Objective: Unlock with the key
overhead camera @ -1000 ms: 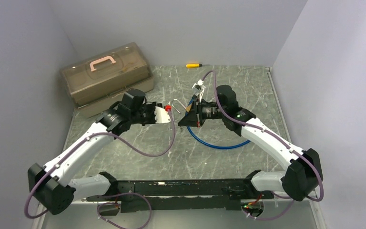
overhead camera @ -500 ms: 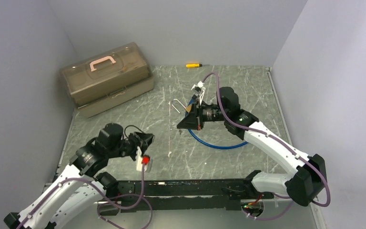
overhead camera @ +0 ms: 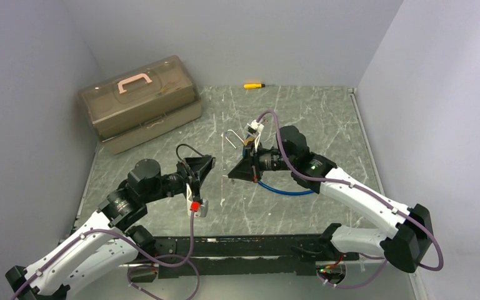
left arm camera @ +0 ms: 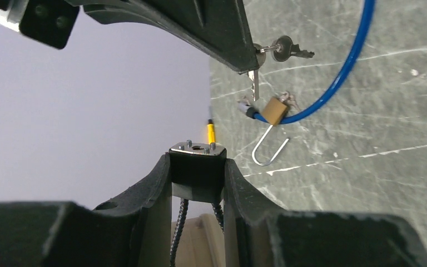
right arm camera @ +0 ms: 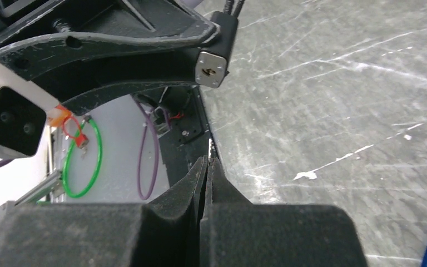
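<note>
Sticking out from the tip of the right fingers (right arm camera: 192,186), the key (left arm camera: 254,80) is a small silvery metal blade. Its long axis runs up-and-down in the left wrist view, with the notched tip pointing level toward the block in the left fingers, apart from it. The right fingers are pressed flat together, pinching the key's head. A second key (left arm camera: 287,49) on the same ring sticks out sideways beside them. Key and fingers are held over the desk (overhead camera: 325,119) near its middle, just in front of the padlock as the top camera sees it.

The padlock lies on the desk — a squat brass block, tilted, with its thin steel shackle (left arm camera: 269,151) swung out as an open U, one leg ending free. In the top view the shackle reaches leftward from the body. A glossy blue cable (left arm camera: 342,72) curves past the brass body, its silvery end cap right beside it.

The left fingers (left arm camera: 155,183), broad and matte black, are closed against both sides of a small black block (left arm camera: 196,158). The block has a silvery plate with screw heads on its end, and braided cords hang from it. The left fingers face the right fingers, near but apart.

The desk has a grey-green, stone-like surface with white streaks. At the far left stands a translucent brown toolbox (overhead camera: 139,103) with a pink handle — a yellow screwdriver (overhead camera: 253,85) lies along the back wall.
</note>
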